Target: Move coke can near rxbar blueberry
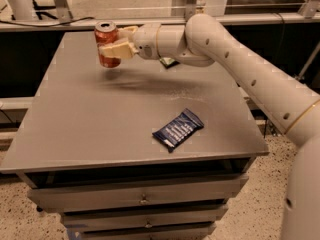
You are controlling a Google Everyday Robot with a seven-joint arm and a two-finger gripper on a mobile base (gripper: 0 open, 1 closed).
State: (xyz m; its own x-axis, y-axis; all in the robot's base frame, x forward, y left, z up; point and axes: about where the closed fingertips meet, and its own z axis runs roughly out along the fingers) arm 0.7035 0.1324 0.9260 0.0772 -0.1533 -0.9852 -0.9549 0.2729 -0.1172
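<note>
The carry step is in hand. In the upper left of the frame the gripper (pixel 111 40) has its fingers (pixel 119 49) clamped round the coke can (pixel 106 36), seemingly held clear of the worktop (pixel 90 119). The next move calls for travel toward lower centre and setting the can upright beside the rxbar blueberry (pixel 178 129), which is well apart from it now.
</note>
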